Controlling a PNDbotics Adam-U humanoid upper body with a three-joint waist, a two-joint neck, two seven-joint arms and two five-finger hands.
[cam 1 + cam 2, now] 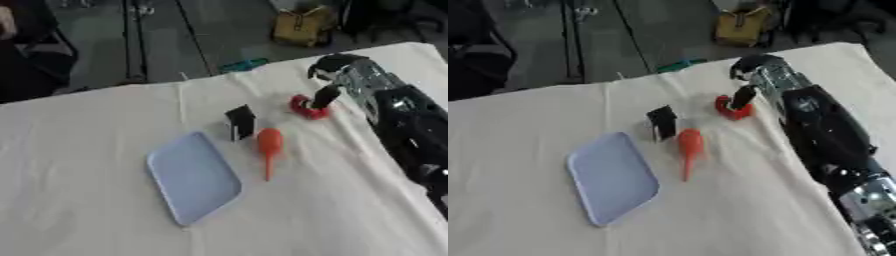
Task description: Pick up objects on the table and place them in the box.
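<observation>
Cloth-covered counter (79, 150), viewed from above. Landmark: pale blue flat tray (192, 177), rectangular with rounded corners, smooth, apparently rigid plastic. Just right of its far corner stands a small black block (241, 121). Beside that lies an orange carrot-shaped object (269, 150), tapering toward the viewer; probably light and soft, best grasped at its thick end. Farther right, well beyond the tray, the right hand (328, 80) has its fingers open above a small red object (306, 107), not pinching it. The left hand is out of view.
</observation>
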